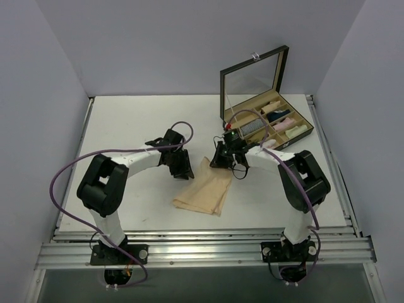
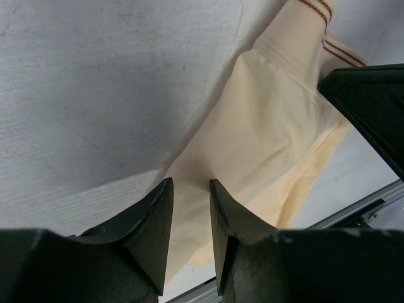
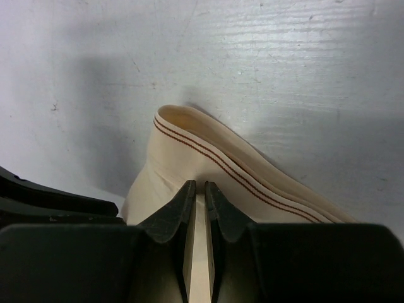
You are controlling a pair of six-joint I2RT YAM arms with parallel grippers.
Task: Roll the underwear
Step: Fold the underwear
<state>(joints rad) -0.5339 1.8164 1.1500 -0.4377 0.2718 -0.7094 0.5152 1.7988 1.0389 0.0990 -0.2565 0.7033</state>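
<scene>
The underwear [image 1: 203, 188] lies flattened on the white table [image 1: 126, 126] between the two arms, its brown-striped waistband [image 3: 208, 154] at the far end, standing up off the surface. The right gripper [image 3: 199, 184] is at that end, jaws drawn almost together with a thin strip of the pale cloth in the slit; it seems to be pinching the fabric, though the contact itself is hard to make out. The left gripper [image 2: 191, 183] hangs low over the garment's left edge, jaws apart and holding nothing. Well to the far right stands an open glass-lidded box [image 1: 285, 136] with cloth rolls [image 1: 281, 120] in its compartments.
</scene>
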